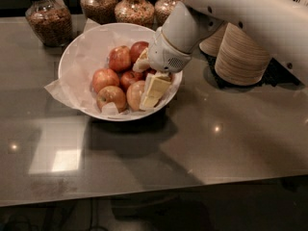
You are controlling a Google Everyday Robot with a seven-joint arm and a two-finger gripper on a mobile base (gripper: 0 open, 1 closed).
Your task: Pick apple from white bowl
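Note:
The white bowl (77,57), lined with crumpled white paper, stands at the left middle of the table and holds several apples. The apple (134,94), pale yellowish with a pink blush, lies at the bowl's front right. Redder apples (119,57) lie behind and left of it. My gripper (142,83) reaches down into the right side of the bowl from the white arm (231,8). It is open. One cream finger (154,89) lies against the pale apple's right side, and the other (141,62) is farther back, over the red apples.
A stack of beige disposable bowls (240,57) stands upright to the right of the white bowl. Several glass jars of dry food (48,18) line the table's back edge. The table's front edge (144,191) runs along the bottom.

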